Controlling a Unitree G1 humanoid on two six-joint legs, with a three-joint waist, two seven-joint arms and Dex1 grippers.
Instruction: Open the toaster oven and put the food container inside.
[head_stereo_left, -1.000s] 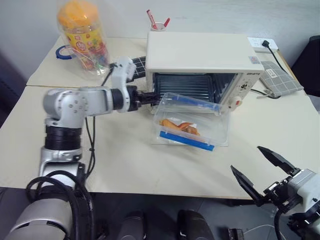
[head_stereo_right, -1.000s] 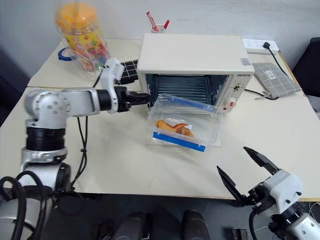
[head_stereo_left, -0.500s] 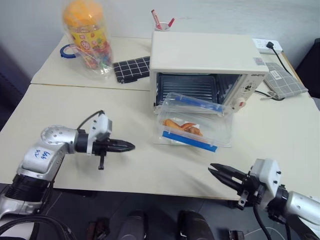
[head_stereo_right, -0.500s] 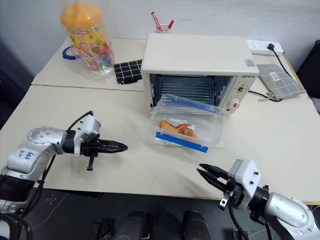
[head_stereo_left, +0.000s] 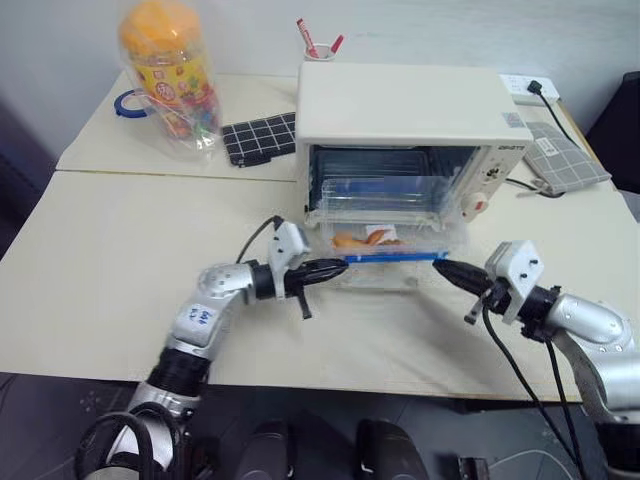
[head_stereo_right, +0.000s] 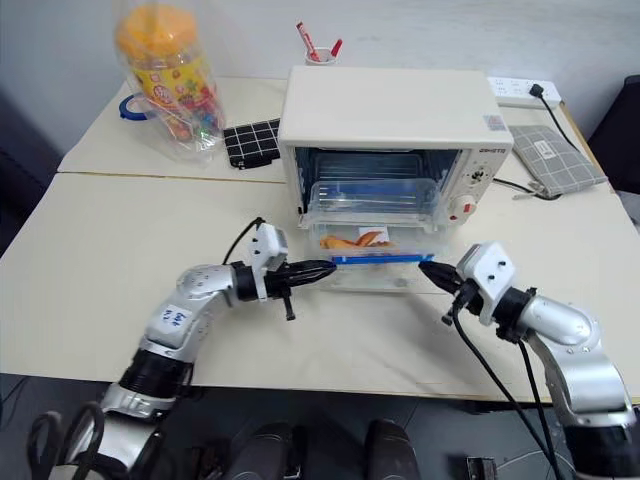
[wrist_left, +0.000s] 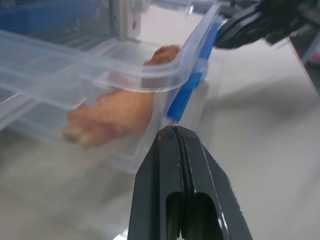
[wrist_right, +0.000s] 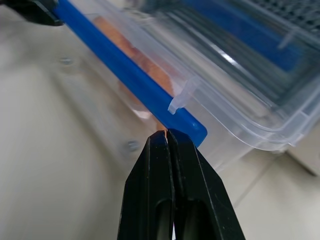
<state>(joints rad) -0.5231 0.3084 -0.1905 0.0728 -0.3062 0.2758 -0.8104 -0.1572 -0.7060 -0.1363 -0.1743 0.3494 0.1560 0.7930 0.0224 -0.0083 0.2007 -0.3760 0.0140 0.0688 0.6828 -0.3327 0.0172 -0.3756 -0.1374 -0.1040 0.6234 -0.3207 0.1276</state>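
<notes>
With its long axis running crosswise, the food container (head_stereo_left: 388, 222) sits on the open toaster oven (head_stereo_left: 410, 130) door, directly between the two grippers. The left gripper (head_stereo_left: 338, 267) and right gripper (head_stereo_left: 441, 267) both have fingers pressed shut, empty, tips at its blue-clipped ends, equally near. Beneath lies a cream table (head_stereo_left: 100, 260).

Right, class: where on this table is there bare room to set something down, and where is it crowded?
Free: the broad tabletop between the tall jar and the left gripper; also the near edge between both arms. Crowded: in front of the toaster oven, where the food container sits with the right gripper closing in.
</notes>
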